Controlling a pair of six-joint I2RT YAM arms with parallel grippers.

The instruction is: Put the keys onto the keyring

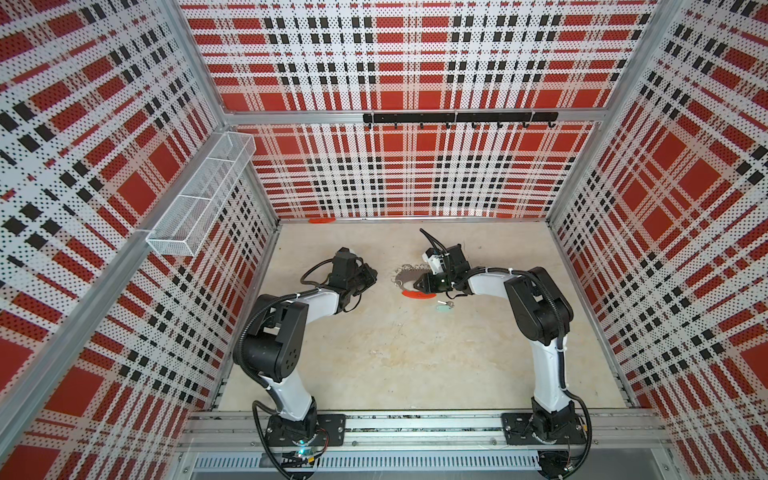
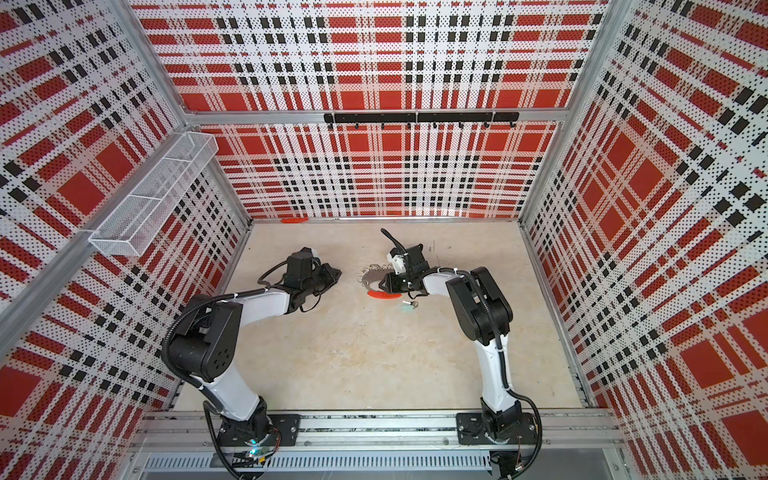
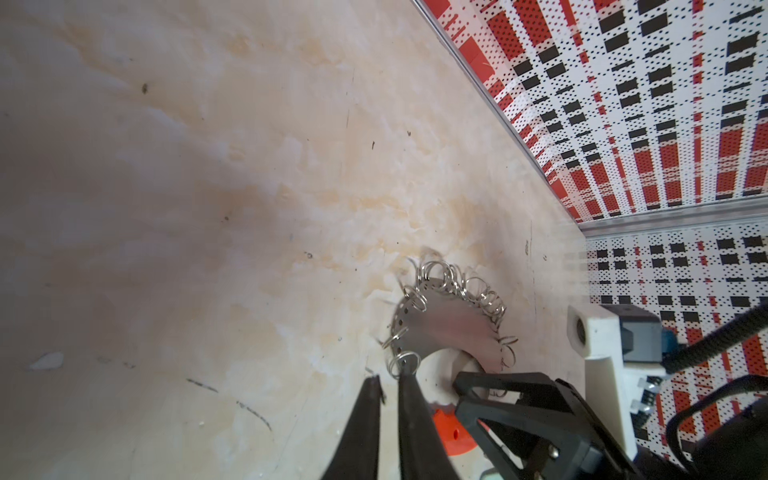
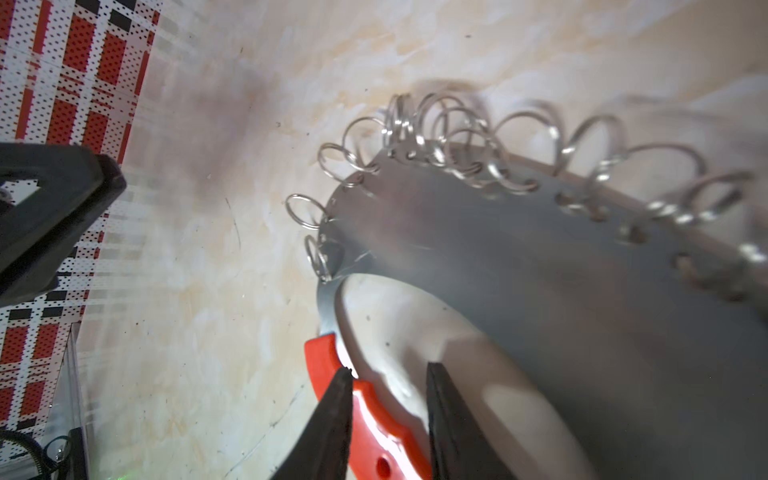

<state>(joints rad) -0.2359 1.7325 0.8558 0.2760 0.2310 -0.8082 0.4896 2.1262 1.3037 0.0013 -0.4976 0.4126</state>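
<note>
Keys [image 1: 443, 307] lie loose on the worktop [image 1: 395, 353], just near-right of the keyring [image 1: 409, 276]. Right pincer [image 4: 388, 368] is part open just above its pale middle, maybe to hold it still. Left pincer [image 3: 390, 376] sits nearly shut and empty, off to the left.
</note>
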